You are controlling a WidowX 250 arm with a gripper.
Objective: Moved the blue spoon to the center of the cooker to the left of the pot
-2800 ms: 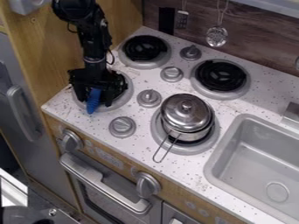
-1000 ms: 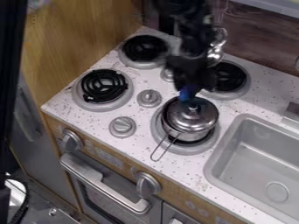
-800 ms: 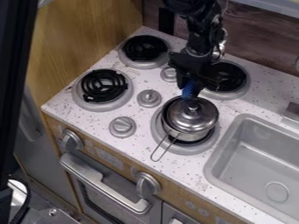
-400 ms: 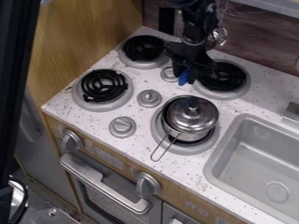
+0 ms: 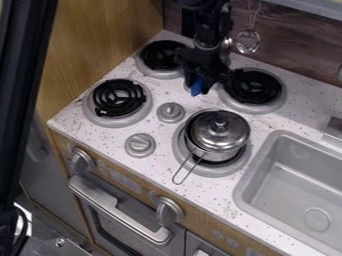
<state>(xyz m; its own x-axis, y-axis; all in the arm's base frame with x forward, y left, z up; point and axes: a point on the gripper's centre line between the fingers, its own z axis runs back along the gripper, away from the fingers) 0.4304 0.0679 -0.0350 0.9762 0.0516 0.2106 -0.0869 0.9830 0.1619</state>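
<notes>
My gripper [image 5: 199, 86] hangs over the stove between the two back burners, behind the pot and a little to its left. It is shut on the blue spoon [image 5: 196, 87], of which a short blue piece shows below the gripper, pointing down. The silver pot [image 5: 215, 146] stands on the front right burner with its lid [image 5: 219, 129] resting on it and its wire handle toward the front edge.
A front left burner [image 5: 119, 101], a back left burner [image 5: 162, 56] and a back right burner [image 5: 254, 87] surround small knobs [image 5: 171, 112] on the speckled counter [image 5: 266, 123]. A grey sink [image 5: 307, 185] lies at right. A dark post [image 5: 20, 100] crosses the left edge.
From above the front left burner, my gripper went right to the pot with the blue spoon, then back and left to behind it. The lid and pot shifted slightly. The dark post entered at left.
</notes>
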